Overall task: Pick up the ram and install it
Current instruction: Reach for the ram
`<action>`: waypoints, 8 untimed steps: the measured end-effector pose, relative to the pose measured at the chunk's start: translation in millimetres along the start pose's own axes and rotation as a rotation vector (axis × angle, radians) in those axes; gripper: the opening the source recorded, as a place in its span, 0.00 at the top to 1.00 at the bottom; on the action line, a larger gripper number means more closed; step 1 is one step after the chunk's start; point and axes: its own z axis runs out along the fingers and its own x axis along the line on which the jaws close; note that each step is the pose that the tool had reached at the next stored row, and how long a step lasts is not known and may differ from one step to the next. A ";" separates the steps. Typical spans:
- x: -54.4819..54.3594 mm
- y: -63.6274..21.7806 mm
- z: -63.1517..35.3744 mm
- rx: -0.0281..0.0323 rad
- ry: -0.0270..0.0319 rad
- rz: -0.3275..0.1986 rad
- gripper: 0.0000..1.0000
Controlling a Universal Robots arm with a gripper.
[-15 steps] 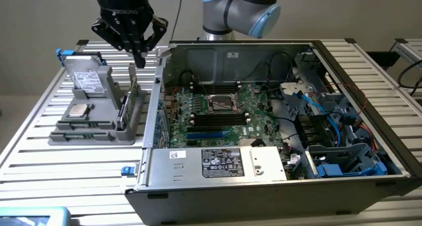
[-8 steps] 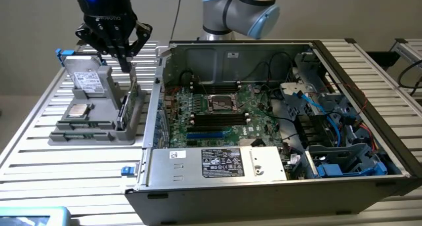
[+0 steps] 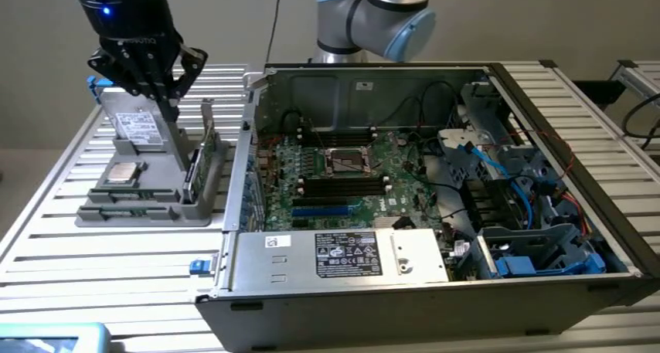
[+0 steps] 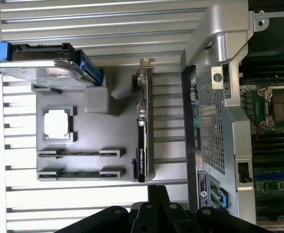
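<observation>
The ram (image 3: pixel 129 211) is a thin green stick standing on edge in the front slot of a grey parts holder (image 3: pixel 154 184) at the exterior view's left. From above, the ram (image 4: pixel 79 173) is a narrow green strip between two grey clips. My gripper (image 3: pixel 165 107) hangs above the holder's right side, by the upright card, clear of the ram. Its black fingers are shut with nothing between them. In the wrist view the gripper (image 4: pixel 156 191) tapers to a closed point near the holder's edge (image 4: pixel 93 187).
The holder also carries a processor chip (image 4: pixel 58 123), the drive (image 4: pixel 45 73) and an upright card with a metal bracket (image 4: pixel 142 136). The open computer case (image 3: pixel 413 276), with its green motherboard (image 3: pixel 341 179), stands right beside the holder. Both rest on a slatted metal table (image 3: pixel 62 237).
</observation>
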 end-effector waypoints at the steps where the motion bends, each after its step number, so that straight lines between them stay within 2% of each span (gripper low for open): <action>1: 4.4 -0.4 1.7 0.0002 0.0000 0.000 0.89; 8: 35.8 -3.2 12.8 0.0016 0.0010 0.000 0.89</action>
